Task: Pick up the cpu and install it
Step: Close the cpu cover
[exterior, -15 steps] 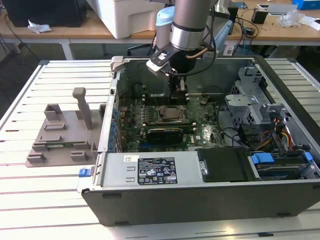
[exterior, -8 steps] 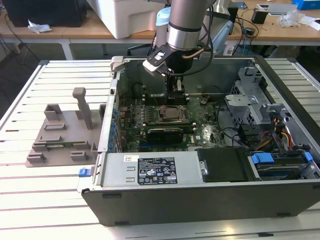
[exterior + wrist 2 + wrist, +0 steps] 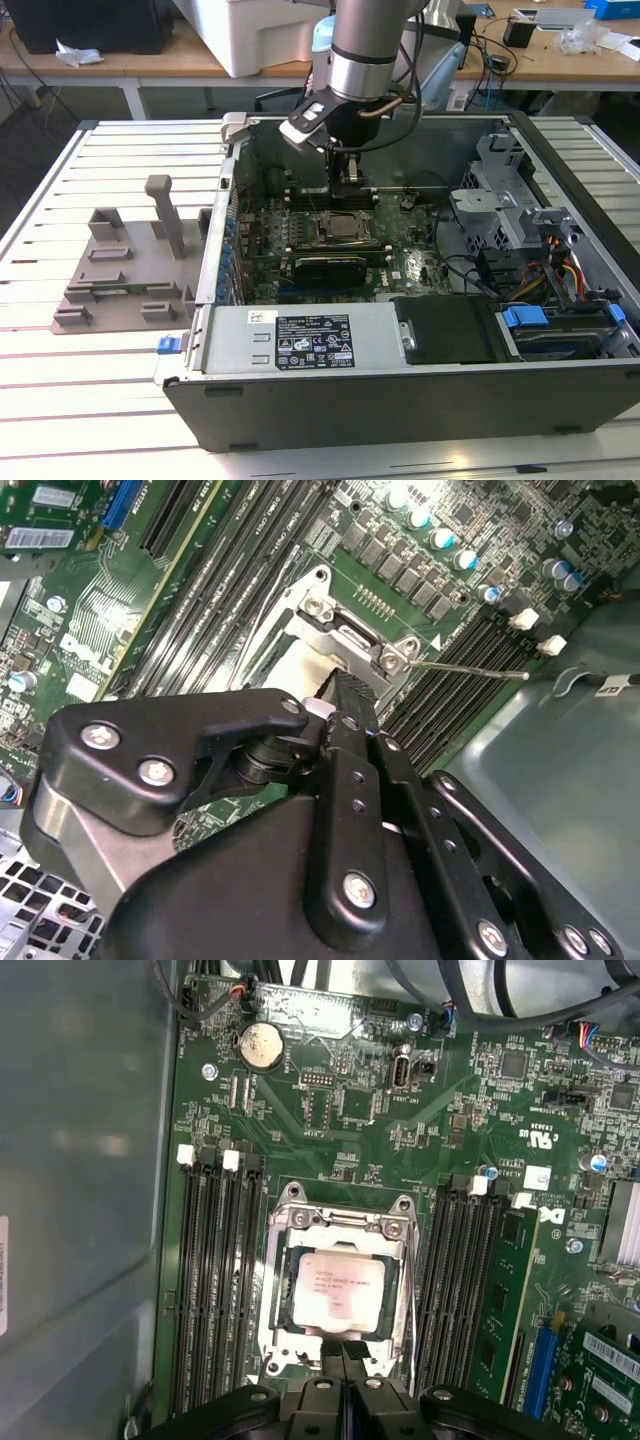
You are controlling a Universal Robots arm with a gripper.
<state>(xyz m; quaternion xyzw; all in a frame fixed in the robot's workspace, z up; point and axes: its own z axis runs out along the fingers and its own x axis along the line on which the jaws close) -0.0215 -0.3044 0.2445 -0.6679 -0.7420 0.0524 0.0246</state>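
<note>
Silver-white metal, faintly printed, tops the cpu (image 3: pixel 338 1295), a small flat square that lies level inside the socket (image 3: pixel 340 1222), bordered on all four sides by the socket's metal frame. Counted in the first wrist view: one cpu, one socket, one coin cell (image 3: pixel 262 1046), and two banks of memory slots (image 3: pixel 215 1290), one bank on each side of the socket, all on a green motherboard (image 3: pixel 330 1110). The exterior view adds one open computer case (image 3: pixel 400 420) and one grey moulded tray (image 3: pixel 110 290) (outside the case, toward the exterior view's left). The gripper (image 3: pixel 345 1348) hangs over the socket with its black fingers (image 3: pixel 353 1358) pressed together, nothing between them. Their tips sit over the frame just beside one edge of the cpu, not around it.
</note>
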